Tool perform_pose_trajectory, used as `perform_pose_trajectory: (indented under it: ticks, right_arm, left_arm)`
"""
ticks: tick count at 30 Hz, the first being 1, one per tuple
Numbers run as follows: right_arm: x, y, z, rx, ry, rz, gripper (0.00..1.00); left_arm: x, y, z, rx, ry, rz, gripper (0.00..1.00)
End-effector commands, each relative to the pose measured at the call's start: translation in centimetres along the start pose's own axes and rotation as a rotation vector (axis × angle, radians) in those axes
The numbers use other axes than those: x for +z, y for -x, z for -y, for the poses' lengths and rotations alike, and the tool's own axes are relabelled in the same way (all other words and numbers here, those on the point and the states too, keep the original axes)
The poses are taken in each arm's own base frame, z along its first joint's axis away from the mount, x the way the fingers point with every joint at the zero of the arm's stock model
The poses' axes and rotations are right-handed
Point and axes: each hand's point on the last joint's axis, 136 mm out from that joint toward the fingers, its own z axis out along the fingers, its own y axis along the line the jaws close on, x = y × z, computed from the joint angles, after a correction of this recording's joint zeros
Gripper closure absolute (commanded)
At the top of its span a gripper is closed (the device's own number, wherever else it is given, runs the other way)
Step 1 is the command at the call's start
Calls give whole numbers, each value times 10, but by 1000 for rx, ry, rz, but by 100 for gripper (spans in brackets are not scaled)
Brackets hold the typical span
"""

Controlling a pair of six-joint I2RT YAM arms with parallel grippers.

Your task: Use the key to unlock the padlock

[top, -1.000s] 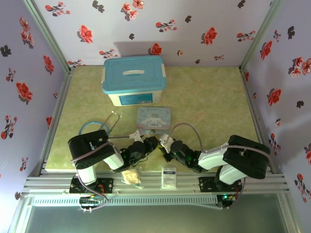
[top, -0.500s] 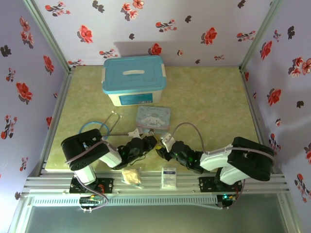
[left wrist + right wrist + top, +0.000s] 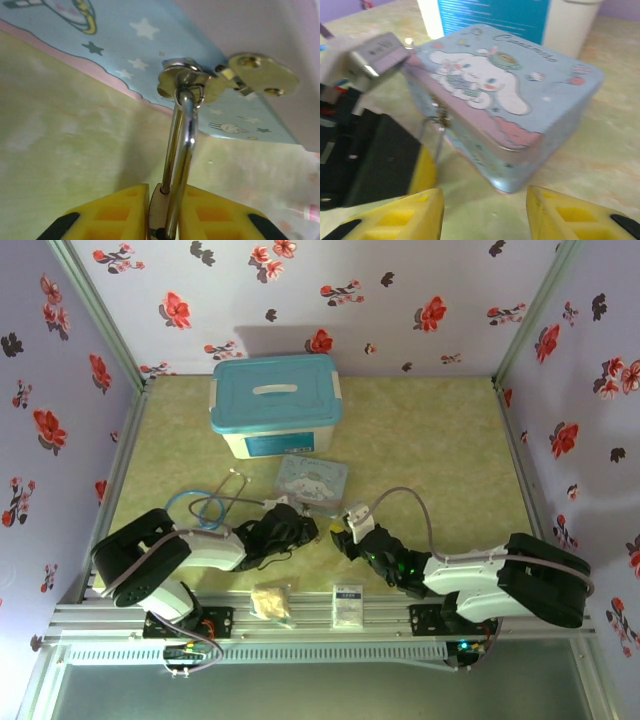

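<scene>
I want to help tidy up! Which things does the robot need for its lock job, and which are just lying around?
For the job: padlock, gripped by left hand; cartoon tin it hangs on.
Lying about: stethoscope, blue-lidded box, white packet.

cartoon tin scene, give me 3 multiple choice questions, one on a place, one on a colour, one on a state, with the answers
1. Where does the cartoon tin lie relative to the storage box?
A) on its lid
B) on the table in front of it, towards the near edge
C) inside it

2. What colour is the storage box's lid?
A) red
B) yellow
C) teal blue

3. What are the jaws of the left gripper doing?
A) shut on the body of the padlock
B) open over bare table
C) shut on the tin's corner

Answers:
1 B, the top view shows the tin on the table just on the near side of the box.
2 C, the lid reads teal blue in the top view.
3 A, the left wrist view shows the padlock's body pinched between the yellow jaws.
</scene>
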Motion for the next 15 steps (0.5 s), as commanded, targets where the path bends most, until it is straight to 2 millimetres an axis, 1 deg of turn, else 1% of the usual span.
perform_pose_trajectory:
  ticks: [1,2,4,7,9,15]
  right_arm:
    - [-3,-5,38,19,-206,-20,55]
    - [-4,-7,44,17,-232,-26,55]
    - [-6,-9,47,23,-243,-26,56]
    - [-6,-9,46,31,-236,-27,56]
    - [-7,-11,48,28,-238,-34,56]
    - [-9,-13,50,25,-247,-40,56]
  left_arm:
    - [-11,-7,-36,158,233,-88,79]
    - [-12,-6,-37,183,258,-103,79]
    - [-10,-8,-39,210,292,-129,79]
    - [-6,-11,-36,222,296,-151,79]
    - [-7,-10,-35,244,319,-151,79]
    - [-10,-13,-35,312,405,-158,74]
